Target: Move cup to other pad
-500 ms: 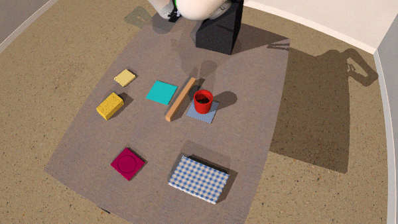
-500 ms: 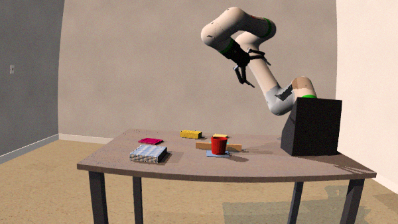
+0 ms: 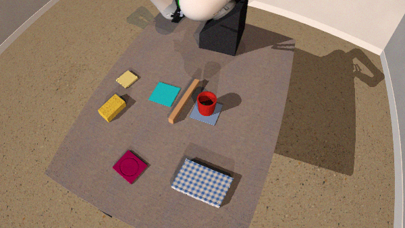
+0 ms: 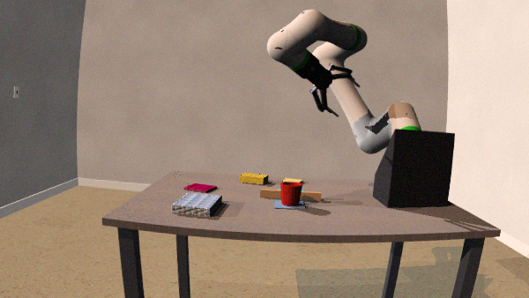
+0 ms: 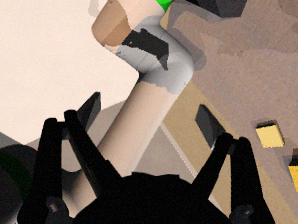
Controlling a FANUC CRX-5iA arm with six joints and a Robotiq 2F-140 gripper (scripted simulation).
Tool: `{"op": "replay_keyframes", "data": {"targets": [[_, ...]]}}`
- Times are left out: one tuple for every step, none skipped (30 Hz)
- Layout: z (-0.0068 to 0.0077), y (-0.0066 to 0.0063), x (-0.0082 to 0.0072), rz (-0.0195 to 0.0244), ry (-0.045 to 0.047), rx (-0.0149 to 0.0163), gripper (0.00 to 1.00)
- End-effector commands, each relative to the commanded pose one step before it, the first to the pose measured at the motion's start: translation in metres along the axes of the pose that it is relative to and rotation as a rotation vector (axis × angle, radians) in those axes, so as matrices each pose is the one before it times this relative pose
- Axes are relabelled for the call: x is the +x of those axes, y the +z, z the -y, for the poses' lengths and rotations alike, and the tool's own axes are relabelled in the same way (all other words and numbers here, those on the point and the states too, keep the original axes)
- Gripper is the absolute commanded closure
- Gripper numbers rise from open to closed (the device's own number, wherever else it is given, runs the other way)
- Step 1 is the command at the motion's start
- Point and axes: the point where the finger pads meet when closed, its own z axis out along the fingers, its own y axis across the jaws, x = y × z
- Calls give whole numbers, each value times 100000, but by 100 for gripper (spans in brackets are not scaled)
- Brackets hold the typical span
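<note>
A red cup [image 3: 206,102] stands upright on a grey-blue pad [image 3: 206,113] right of a wooden rail [image 3: 183,100]. Dark contents show inside the cup. A teal pad [image 3: 165,94] lies on the other side of the rail. In the side view the cup [image 4: 291,193] stands in front of the rail. My gripper [image 4: 331,90] is open and empty, high above the table near the arm's base, far from the cup. In the wrist view the open fingers frame my own arm; the cup is out of that view.
A yellow sponge [image 3: 112,107] and a small yellow block [image 3: 127,79] lie at the left. A magenta square plate [image 3: 130,166] and a blue checked box [image 3: 202,182] sit near the front. The black arm base [image 3: 224,30] stands at the back.
</note>
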Motion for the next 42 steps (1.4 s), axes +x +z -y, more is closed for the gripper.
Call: {"op": "replay_keyframes", "data": {"targets": [[7,-10,1,-14,3,-35,0],[0,0,0,0,0,0,0],[-1,0,1,-2,17,-4,100],[-9,1,7,-18,114,-24,100],[-24,3,19,-46,299,-63,100],[-46,6,35,-87,563,-118,100],[-73,10,56,-140,896,-187,100],[-105,14,82,-204,1290,-268,100],[-140,19,111,-279,1735,-358,100],[-178,25,145,-365,2223,-454,100],[-217,30,183,-461,2745,-555,100],[-256,37,225,-570,3295,-656,100],[-294,43,272,-690,3864,-756,100],[-330,49,324,-824,4445,-849,100],[-362,56,380,-970,5030,-934,100],[-389,63,441,-1129,5613,-1007,100],[-409,70,507,-1301,6187,-1063,100],[0,0,0,0,0,0,100],[0,0,0,0,0,0,100],[-421,76,576,-1485,6747,-1098,100],[-422,83,649,-1679,7287,-1110,100],[-413,90,724,-1881,7801,-1094,100],[0,0,0,0,0,0,100],[-391,96,799,-2087,8285,-1047,100],[0,0,0,0,0,0,100],[-356,102,874,-2294,8734,-966,100],[0,0,0,0,0,0,100],[-308,108,946,-2496,9144,-848,100],[0,0,0,0,0,0,100],[-245,113,1012,-2688,9513,-693,100],[0,0,0,0,0,0,100],[-168,118,1071,-2864,9837,-501,100],[0,0,0,0,0,0,100],[0,0,0,0,0,0,100],[0,0,0,0,0,0,100],[0,0,0,0,0,0,100],[-78,123,1119,-3016,10115,-271,100],[23,127,1155,-3137,10343,-9,100],[0,0,0,0,0,0,100],[0,0,0,0,0,0,100],[134,130,1175,-3221,10522,282,100],[0,0,0,0,0,0,100]]}}
